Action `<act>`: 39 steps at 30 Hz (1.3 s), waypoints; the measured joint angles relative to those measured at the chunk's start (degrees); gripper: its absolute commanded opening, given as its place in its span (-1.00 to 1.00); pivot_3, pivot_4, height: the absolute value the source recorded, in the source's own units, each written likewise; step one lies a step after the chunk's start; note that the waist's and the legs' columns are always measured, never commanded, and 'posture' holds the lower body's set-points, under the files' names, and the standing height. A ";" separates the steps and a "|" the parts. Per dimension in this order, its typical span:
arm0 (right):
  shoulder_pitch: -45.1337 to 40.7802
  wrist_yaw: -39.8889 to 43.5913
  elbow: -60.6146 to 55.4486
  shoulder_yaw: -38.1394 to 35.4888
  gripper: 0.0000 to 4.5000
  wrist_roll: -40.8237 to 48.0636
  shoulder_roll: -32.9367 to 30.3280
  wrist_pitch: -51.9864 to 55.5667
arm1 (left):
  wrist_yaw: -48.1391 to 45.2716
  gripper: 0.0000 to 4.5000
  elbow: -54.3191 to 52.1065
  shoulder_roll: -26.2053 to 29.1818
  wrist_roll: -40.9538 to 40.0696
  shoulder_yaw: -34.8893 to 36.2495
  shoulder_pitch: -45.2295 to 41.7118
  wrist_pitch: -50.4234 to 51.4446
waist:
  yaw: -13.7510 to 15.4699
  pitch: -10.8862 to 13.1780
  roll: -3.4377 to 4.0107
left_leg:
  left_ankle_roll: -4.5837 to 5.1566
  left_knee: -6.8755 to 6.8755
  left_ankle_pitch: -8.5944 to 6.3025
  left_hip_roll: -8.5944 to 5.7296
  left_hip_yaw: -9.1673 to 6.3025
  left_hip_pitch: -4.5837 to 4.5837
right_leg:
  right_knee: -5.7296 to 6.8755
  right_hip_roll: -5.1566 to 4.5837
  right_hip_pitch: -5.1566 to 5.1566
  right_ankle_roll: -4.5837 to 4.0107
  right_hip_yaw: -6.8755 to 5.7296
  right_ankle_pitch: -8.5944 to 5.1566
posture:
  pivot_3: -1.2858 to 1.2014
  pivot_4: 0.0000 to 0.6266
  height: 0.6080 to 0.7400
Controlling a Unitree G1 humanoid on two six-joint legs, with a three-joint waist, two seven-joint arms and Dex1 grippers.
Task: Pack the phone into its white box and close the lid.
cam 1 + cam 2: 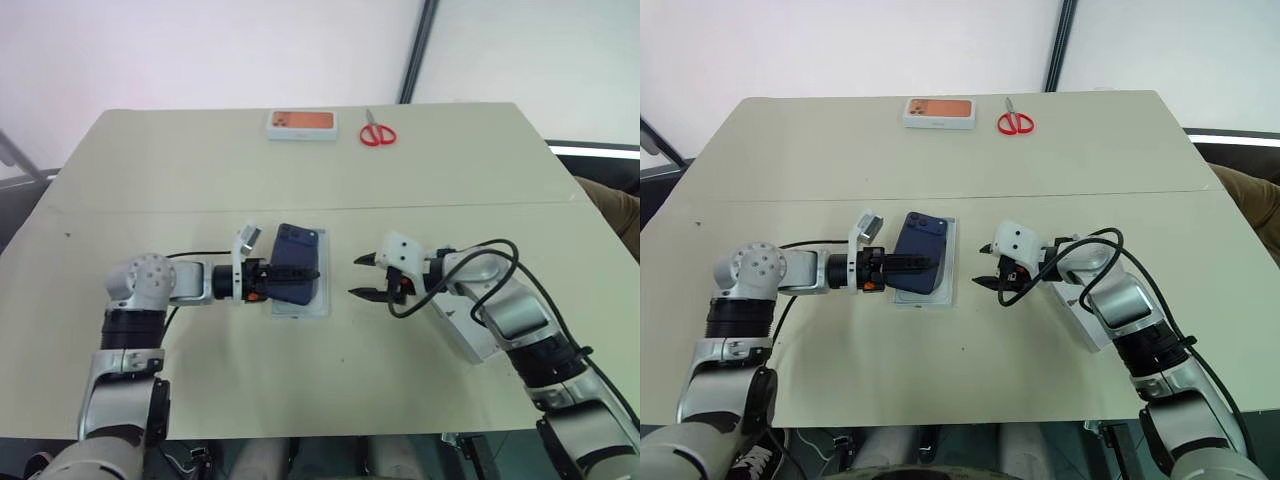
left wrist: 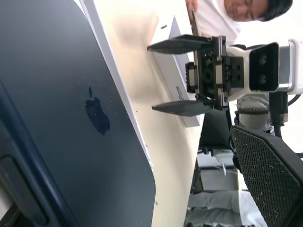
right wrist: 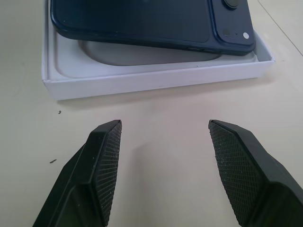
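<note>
The dark navy phone (image 1: 298,255) lies back-up and tilted in the shallow white box (image 1: 305,309) at the table's middle, one long edge propped on the rim (image 3: 156,78). My left gripper (image 1: 296,282) reaches in from the left and stands open around the phone's near end. One mesh finger (image 2: 265,175) sits clear of the phone's back (image 2: 71,94). My right gripper (image 1: 354,277) is open and empty just right of the box, pointing at it, its pads (image 3: 106,156) above bare table. The lid (image 1: 468,335) lies on the table under my right forearm.
At the table's far edge lie an orange-topped white box (image 1: 302,123) and red scissors (image 1: 377,132). A person (image 2: 236,12) sits off the table's right side, with an arm (image 1: 612,205) at that edge. A black cable (image 1: 470,265) loops over my right wrist.
</note>
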 measured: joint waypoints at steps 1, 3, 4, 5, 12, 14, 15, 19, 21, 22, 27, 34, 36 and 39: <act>-0.11 0.00 0.15 0.00 0.37 -0.08 0.00 -0.04 | 0.00 0.98 -0.64 0.03 0.00 -0.10 0.12 0.09 | -0.02 0.00 0.00 | -0.01 -0.01 0.01 0.00 0.00 0.00 | 0.00 0.00 -0.01 0.00 0.00 0.00 | 0.03 -0.52 1.00; -0.14 -0.14 0.28 0.00 0.37 -0.37 0.08 -0.18 | -0.01 0.98 -0.83 0.52 0.21 -0.06 0.17 0.00 | -0.01 0.00 0.00 | -0.06 -0.01 0.03 0.01 0.00 0.00 | 0.02 0.01 -0.02 0.00 0.00 0.00 | 0.03 -0.52 1.00; -0.13 -0.24 0.28 0.00 0.37 -0.42 0.11 -0.25 | -0.02 0.98 -0.82 1.15 0.48 -0.06 0.22 -0.14 | -0.02 0.00 0.00 | -0.05 -0.01 0.03 0.01 0.00 0.00 | 0.02 0.01 -0.03 0.00 0.00 0.00 | 0.03 -0.52 1.00; -0.13 -0.36 0.28 0.00 0.37 -0.45 0.11 -0.35 | -0.39 0.98 -1.01 1.92 0.77 -0.15 0.25 -0.70 | -0.10 0.00 0.00 | -0.05 -0.01 0.03 0.01 0.00 0.00 | 0.02 0.01 -0.03 0.00 0.01 0.00 | 0.03 -0.52 1.00; -0.09 -0.64 0.30 0.00 0.37 -0.52 0.69 -1.06 | -1.66 0.98 -1.48 4.36 1.51 -0.09 0.21 -1.63 | -0.05 0.00 0.00 | -0.04 -0.01 0.02 0.01 0.00 0.00 | 0.02 0.01 -0.03 0.00 0.01 0.00 | 0.03 -0.52 1.00; -0.11 -0.72 0.32 0.03 0.37 -0.56 1.05 -1.22 | -2.03 0.98 -2.82 5.09 1.51 -0.19 0.56 -0.84 | -0.04 0.00 0.00 | -0.04 -0.01 0.02 0.01 0.01 -0.01 | 0.02 0.01 -0.04 0.00 0.01 0.00 | 0.03 -0.52 1.00; -0.12 -0.76 0.32 0.06 0.37 -0.59 1.15 -1.31 | -2.53 0.98 -3.93 5.56 1.47 -0.58 1.18 -0.66 | -0.06 0.00 0.00 | -0.04 -0.01 0.02 0.00 0.02 -0.01 | 0.02 0.00 -0.03 0.00 0.03 0.00 | 0.03 -0.52 1.00; -0.13 -0.94 0.43 0.13 0.37 -1.16 1.24 -1.74 | -2.89 0.98 -4.97 5.51 1.49 -1.37 1.86 -0.80 | 0.08 0.00 0.00 | 0.00 0.00 0.00 0.00 0.00 -0.01 | 0.03 0.00 -0.01 0.00 0.02 0.00 | 0.03 -0.52 1.00; -0.13 -0.96 0.43 0.25 0.37 -1.61 1.33 -2.00 | -3.26 0.98 -5.43 5.45 1.69 -2.47 1.78 -1.37 | 0.06 0.00 0.00 | -0.02 0.01 0.01 0.00 0.01 -0.01 | 0.03 -0.01 -0.01 0.00 0.02 0.00 | 0.03 -0.52 1.00; -0.12 -0.96 0.43 0.32 0.37 -1.68 1.47 -2.00 | -3.37 0.98 -5.52 5.28 1.80 -2.75 1.72 -1.51 | 0.03 0.00 0.00 | -0.02 0.00 0.01 0.00 0.01 -0.01 | 0.03 0.00 -0.02 0.00 0.02 0.00 | 0.03 -0.52 1.00; -0.13 -0.95 0.47 0.46 0.37 -1.74 1.70 -2.03 | -3.76 0.98 -5.15 5.42 2.19 -2.75 1.43 -1.52 | -0.04 0.00 0.00 | -0.02 0.00 0.02 0.00 0.01 -0.01 | 0.06 0.01 -0.04 0.00 0.02 0.00 | 0.03 -0.52 1.00; -0.11 -1.03 0.50 0.46 0.37 -1.85 1.71 -2.05 | -6.31 0.98 -7.07 9.78 2.31 -4.19 1.96 -1.66 | -0.04 0.01 0.01 | 0.00 -0.01 0.00 0.01 0.02 -0.01 | 0.08 0.01 -0.06 0.00 0.05 0.00 | 0.03 -0.52 1.00; -0.11 -1.10 0.50 0.46 0.37 -1.87 1.83 -2.08 | -6.19 0.98 -6.62 9.67 2.85 -4.41 1.95 -2.35 | 0.13 0.01 0.01 | 0.01 0.02 -0.01 0.00 0.01 -0.01 | 0.08 0.00 -0.03 0.00 0.04 0.00 | 0.03 -0.52 1.00; -0.11 -1.22 0.50 0.47 0.37 -2.13 2.01 -2.08 | -6.31 0.98 -5.93 9.53 3.33 -4.35 1.84 -3.13 | 0.07 0.01 0.01 | 0.02 0.02 -0.01 0.00 0.01 0.00 | 0.10 0.00 -0.04 0.00 0.04 0.00 | 0.03 -0.52 1.00</act>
